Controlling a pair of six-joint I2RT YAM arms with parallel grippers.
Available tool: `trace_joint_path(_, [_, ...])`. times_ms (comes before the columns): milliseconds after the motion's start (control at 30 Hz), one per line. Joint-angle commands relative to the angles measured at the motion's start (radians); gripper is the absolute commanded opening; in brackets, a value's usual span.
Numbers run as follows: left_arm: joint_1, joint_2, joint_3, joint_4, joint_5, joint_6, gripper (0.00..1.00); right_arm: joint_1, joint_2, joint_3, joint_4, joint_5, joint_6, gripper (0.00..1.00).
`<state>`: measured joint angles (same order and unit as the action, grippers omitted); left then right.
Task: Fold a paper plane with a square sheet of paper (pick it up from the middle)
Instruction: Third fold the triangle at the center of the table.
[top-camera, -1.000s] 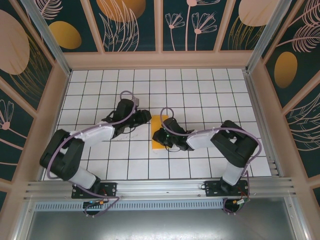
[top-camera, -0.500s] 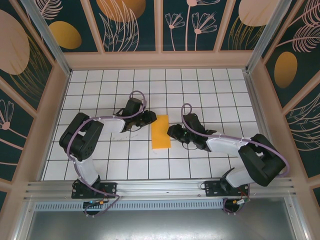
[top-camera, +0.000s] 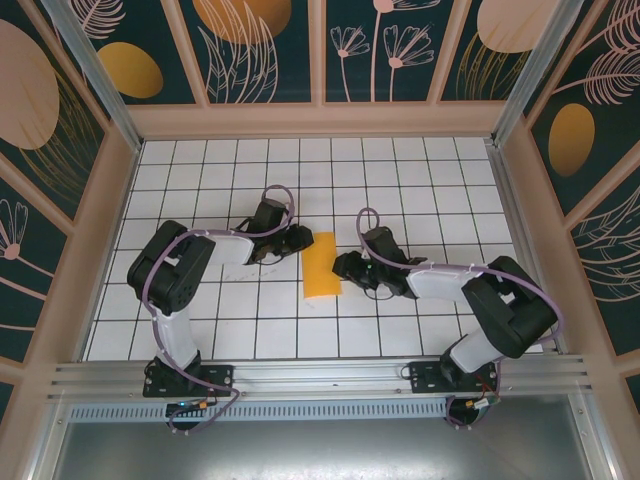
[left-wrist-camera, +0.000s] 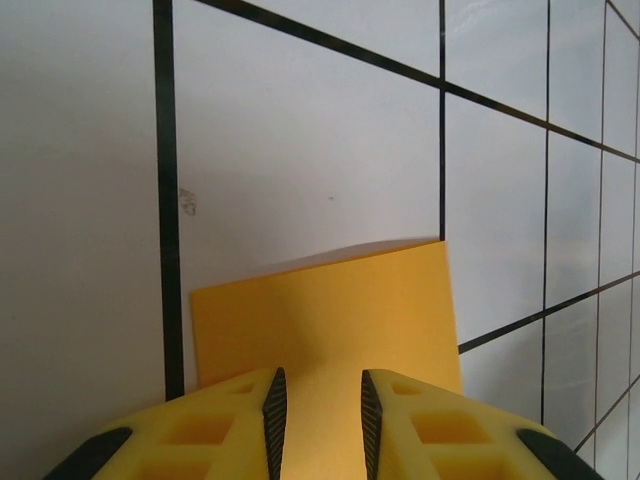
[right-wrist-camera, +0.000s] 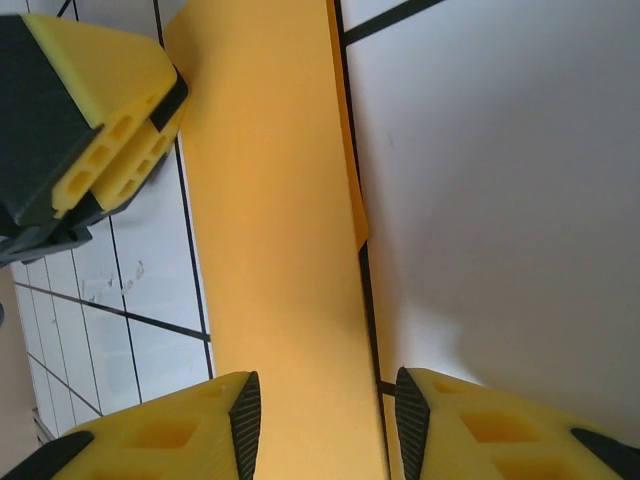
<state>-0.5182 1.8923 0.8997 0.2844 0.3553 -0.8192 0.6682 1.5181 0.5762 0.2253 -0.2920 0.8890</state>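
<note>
Light, limp and easily creased, the square sheet of paper (top-camera: 321, 265) is judged best pinched mid-edge at 3 o'clock; left fingers (left-wrist-camera: 225, 425) narrowly parted, right fingers (right-wrist-camera: 180, 435) spread.

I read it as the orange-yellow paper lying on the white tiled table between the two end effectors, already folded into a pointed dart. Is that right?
No: the orange-yellow paper is a plain square-cornered rectangle, not a pointed dart, as the top external view shows. It does lie on the white tiled table between the left end effector and the right end effector.
</note>
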Motion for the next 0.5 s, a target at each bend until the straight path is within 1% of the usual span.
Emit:
trace_joint_path(0, [0.004,0.024,0.015,-0.021,-0.017,0.026,0.30,-0.022,0.027,0.012,0.040,-0.032,0.009,0.44])
trace_joint_path(100, [0.003,0.023,0.010,-0.021,-0.021,0.030,0.30,-0.030,0.046,0.003,0.087,-0.064,0.034,0.44])
trace_joint_path(333, [0.003,0.029,0.012,-0.027,-0.013,0.034,0.31,-0.032,0.110,0.033,0.113,-0.108,0.036,0.44])
trace_joint_path(467, [0.003,0.030,0.008,-0.030,-0.016,0.036,0.31,-0.033,0.121,0.030,0.149,-0.126,0.046,0.44])
